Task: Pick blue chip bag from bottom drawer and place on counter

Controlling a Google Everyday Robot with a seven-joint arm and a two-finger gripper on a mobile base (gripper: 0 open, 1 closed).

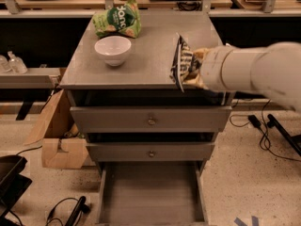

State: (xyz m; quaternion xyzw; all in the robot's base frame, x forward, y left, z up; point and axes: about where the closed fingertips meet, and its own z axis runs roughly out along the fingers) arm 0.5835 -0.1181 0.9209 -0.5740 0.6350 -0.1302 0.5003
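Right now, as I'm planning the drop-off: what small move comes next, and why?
Probably lower a little: the pincer holds the blue chip bag upright over a bare part of the counter near its front edge, away from the bowl.

The blue chip bag (181, 62), dark and crinkled with white lettering, stands on edge, nearly upright, over the right front part of the bench (150, 55), a flat matte grey metal top. The pincer (194, 69) clamps it from the right. The bottom drawer (151, 192), a wide shallow grey tray, is pulled out, its flat floor showing.
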